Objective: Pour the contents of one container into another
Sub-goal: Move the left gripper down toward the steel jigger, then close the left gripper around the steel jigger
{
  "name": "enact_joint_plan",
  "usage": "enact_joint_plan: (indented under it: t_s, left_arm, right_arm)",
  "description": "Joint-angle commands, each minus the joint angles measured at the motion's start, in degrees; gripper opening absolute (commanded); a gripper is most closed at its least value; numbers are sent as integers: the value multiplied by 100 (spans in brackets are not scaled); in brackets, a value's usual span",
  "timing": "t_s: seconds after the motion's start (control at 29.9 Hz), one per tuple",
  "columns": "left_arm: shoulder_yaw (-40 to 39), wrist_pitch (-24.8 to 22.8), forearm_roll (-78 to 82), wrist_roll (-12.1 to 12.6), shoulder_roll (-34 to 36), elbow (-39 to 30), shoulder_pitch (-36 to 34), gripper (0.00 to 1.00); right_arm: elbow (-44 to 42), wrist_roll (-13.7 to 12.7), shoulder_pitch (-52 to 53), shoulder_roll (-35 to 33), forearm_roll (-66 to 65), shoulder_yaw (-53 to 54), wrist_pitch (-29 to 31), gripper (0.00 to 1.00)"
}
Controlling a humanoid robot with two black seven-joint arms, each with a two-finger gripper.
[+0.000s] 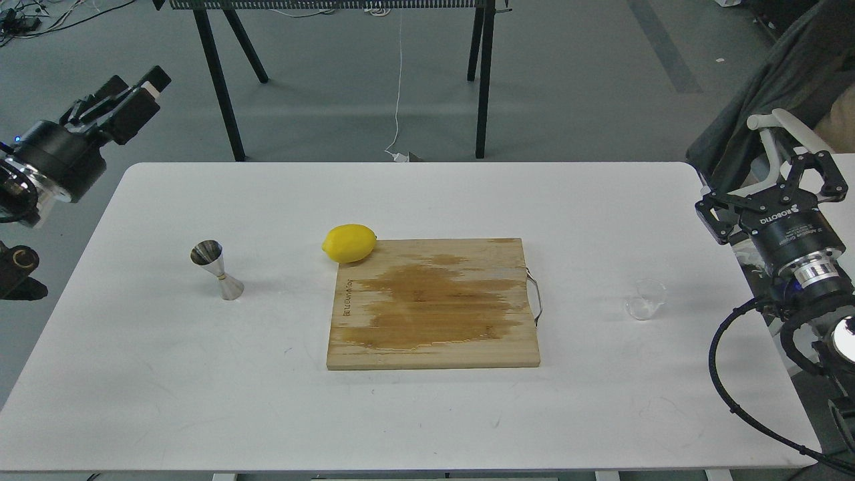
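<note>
White worktop [200, 401] fills most of the frame, a stained wooden cutting board [433, 307] at centre. Right of centre stands the clear glass cup [646, 298]; left of centre, the steel jigger [218, 269]. A lemon [349, 242] touches the board's upper-left corner. Right tool [811, 175] is open and empty; left tool [143, 90], upper left, holds nothing, its opening unclear.

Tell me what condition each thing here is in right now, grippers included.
Glass cup: upright on the table, untouched, contents not discernible.
Steel jigger: upright, standing alone.
Lemon: whole, at the board's far left corner.
Cutting board: flat, large dark wet-looking stain.
Left gripper: raised off the table, holding nothing; open or shut unclear.
Right gripper: open, empty.
</note>
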Motion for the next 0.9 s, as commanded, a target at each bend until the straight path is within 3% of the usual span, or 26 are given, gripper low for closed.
enact_joint_plan:
  t_s: [0.0,0.07,0.33,0.87]
  left_arm:
    - [-124,707,448,0,-114,-261,702,100]
    - [-238,978,879,0,-290,-261,958,99]
    - [-871,978,2163,0,-624,187,1618,99]
    - [-792,978,2383,0,-984,767,2391,99]
  right_arm:
    - [-1,0,3,8,-8,1,0,99]
    - [-36,0,3,8,-8,1,0,99]
    - [-54,0,-76,26,-8,1,0,99]
    - [-54,0,-94,35,0,1,0,99]
